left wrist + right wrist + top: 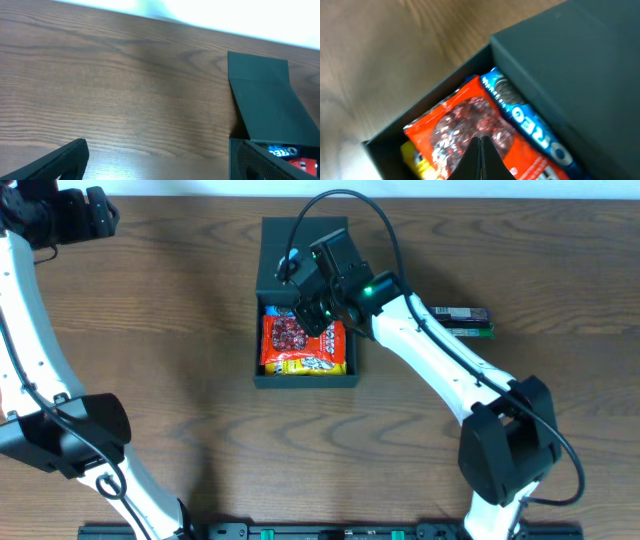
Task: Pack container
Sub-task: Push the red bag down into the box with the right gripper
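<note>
Closest to the right wrist camera, the right gripper has its two dark fingers pressed together into a single wedge. The tip sits right over a red packet, and I cannot tell whether any film is pinched between them. That red packet lies uppermost in the container. A blue Oreo packet is tucked along its far side against the wall, and a yellow packet peeks out at its near side. Together the three fill most of the floor, with only thin dark strips left along the walls.

From overhead, the container sits near the middle of the table. Its near rim faces the arm bases and its lid is folded back on the far side. The right arm crosses the right-hand rim at an angle, so that side is crowded. Just beyond the arm, a dark packet lies on the wood, near the box but not touching it. Left of the container, bare wood runs out wide.

Farthest off, the left gripper hangs by the far left corner, well apart from the box. Its fingers are spread wide with nothing between them.
</note>
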Robot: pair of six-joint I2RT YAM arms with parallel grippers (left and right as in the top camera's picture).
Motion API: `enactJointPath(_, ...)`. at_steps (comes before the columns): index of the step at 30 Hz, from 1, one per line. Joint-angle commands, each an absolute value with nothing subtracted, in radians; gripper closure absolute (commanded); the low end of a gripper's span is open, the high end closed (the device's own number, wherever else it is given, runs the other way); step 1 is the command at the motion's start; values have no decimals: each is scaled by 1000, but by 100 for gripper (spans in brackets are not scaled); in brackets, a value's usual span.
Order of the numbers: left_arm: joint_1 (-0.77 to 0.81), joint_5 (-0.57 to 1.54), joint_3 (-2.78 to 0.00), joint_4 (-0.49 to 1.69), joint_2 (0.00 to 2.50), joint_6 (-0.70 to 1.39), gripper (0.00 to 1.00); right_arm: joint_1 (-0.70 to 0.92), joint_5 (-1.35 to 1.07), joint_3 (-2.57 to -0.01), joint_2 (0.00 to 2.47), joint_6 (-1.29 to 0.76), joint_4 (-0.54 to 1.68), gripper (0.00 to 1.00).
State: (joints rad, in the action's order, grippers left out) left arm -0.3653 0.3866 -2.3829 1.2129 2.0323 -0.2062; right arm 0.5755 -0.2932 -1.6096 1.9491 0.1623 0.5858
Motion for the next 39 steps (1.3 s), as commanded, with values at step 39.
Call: enactJointPath(39, -365, 381, -2376, 1210, 2008, -202, 4, 529, -334, -1624, 2177, 155, 651, 99)
